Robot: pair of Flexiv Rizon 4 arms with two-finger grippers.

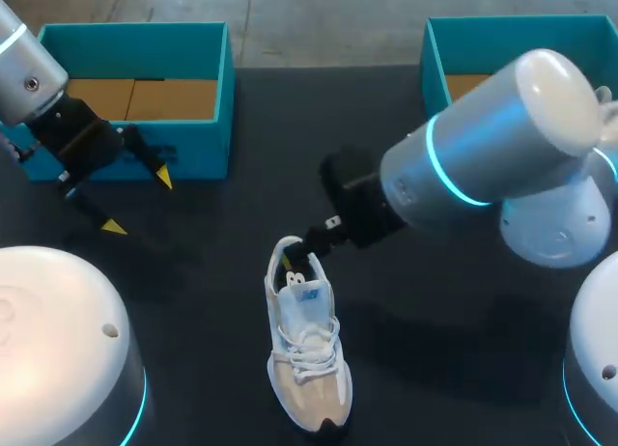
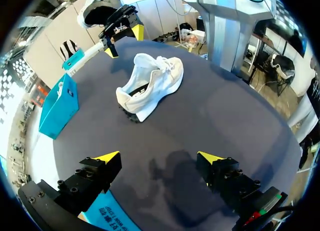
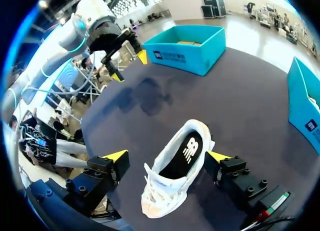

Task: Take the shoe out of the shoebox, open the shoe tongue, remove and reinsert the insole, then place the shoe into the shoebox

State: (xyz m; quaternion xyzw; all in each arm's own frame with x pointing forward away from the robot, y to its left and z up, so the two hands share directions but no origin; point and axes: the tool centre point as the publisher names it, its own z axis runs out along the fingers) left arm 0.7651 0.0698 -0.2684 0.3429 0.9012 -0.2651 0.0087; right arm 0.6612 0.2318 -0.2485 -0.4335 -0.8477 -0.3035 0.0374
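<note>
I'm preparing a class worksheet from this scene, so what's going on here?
A white lace-up sneaker stands on the dark table, outside the left teal cardboard shoebox and the right teal cardboard shoebox. The right end effector hovers open over its heel, black insole showing inside. The left end effector hangs open and empty near the left shoebox.

Robotics lab: robot arms [image 1: 463, 166] flank a dark table [image 1: 212, 272].

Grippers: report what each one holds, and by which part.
Nothing is held. The left gripper is open and empty; the right gripper is open, hovering over the heel of the shoe.
</note>
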